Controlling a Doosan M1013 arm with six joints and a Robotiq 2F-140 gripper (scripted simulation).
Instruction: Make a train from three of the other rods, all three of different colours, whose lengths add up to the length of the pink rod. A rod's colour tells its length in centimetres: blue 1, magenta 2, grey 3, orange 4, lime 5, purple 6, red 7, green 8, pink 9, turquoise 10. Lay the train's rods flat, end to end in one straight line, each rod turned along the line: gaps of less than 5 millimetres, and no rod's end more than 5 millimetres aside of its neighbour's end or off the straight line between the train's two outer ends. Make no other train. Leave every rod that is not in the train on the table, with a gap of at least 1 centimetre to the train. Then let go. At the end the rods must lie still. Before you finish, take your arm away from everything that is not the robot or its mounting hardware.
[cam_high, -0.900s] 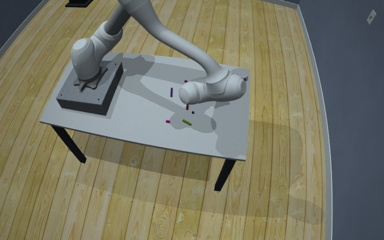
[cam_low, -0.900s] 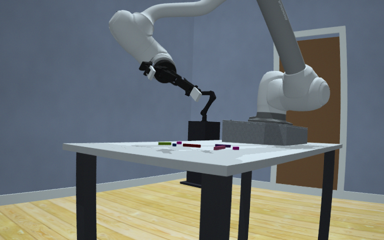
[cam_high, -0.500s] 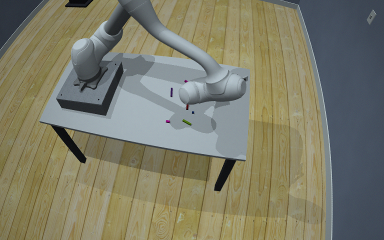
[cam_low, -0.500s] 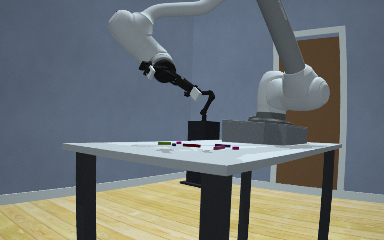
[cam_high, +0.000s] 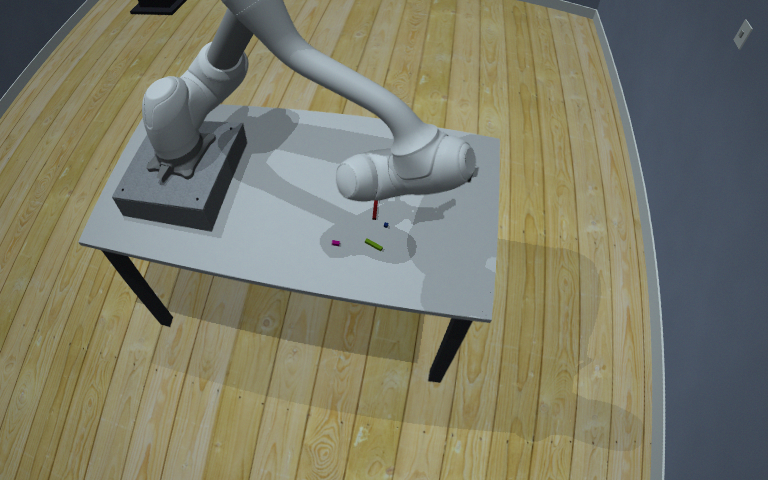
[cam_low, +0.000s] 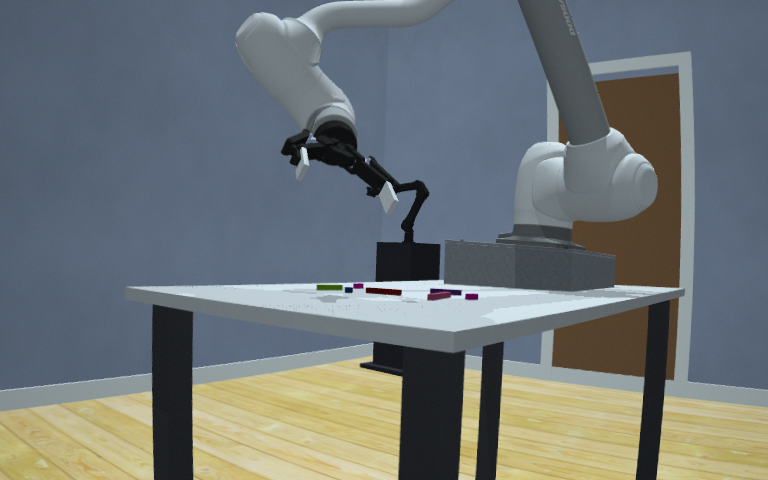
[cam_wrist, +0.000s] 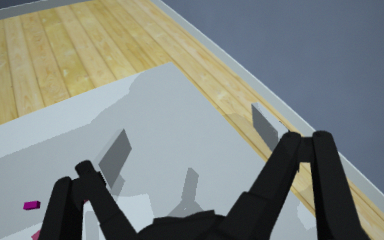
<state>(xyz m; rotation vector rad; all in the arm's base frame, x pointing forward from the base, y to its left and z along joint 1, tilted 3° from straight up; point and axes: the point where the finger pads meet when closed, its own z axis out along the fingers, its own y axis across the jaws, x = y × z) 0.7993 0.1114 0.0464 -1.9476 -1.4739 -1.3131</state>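
Observation:
My gripper (cam_low: 345, 181) is open and empty, held high above the table and tilted; in the wrist view (cam_wrist: 190, 142) its pads frame the table's far corner. In the side view the rods lie flat on the grey table: a lime rod (cam_low: 329, 286), a blue rod (cam_low: 348, 289), a magenta rod (cam_low: 357, 285), a red rod (cam_low: 383, 291), a purple rod (cam_low: 445, 291), the pink rod (cam_low: 438, 295) and a second magenta rod (cam_low: 471, 296). From above I see the magenta rod (cam_high: 335, 242), the lime rod (cam_high: 373, 244), the blue rod (cam_high: 386, 224) and the red rod (cam_high: 374, 209); the wrist hides the others.
The arm's grey base block (cam_high: 181, 175) stands on the table's far left part. A black pedestal (cam_low: 407, 260) stands behind the table. The table's edge is well away from the rods on the right side (cam_high: 492, 271).

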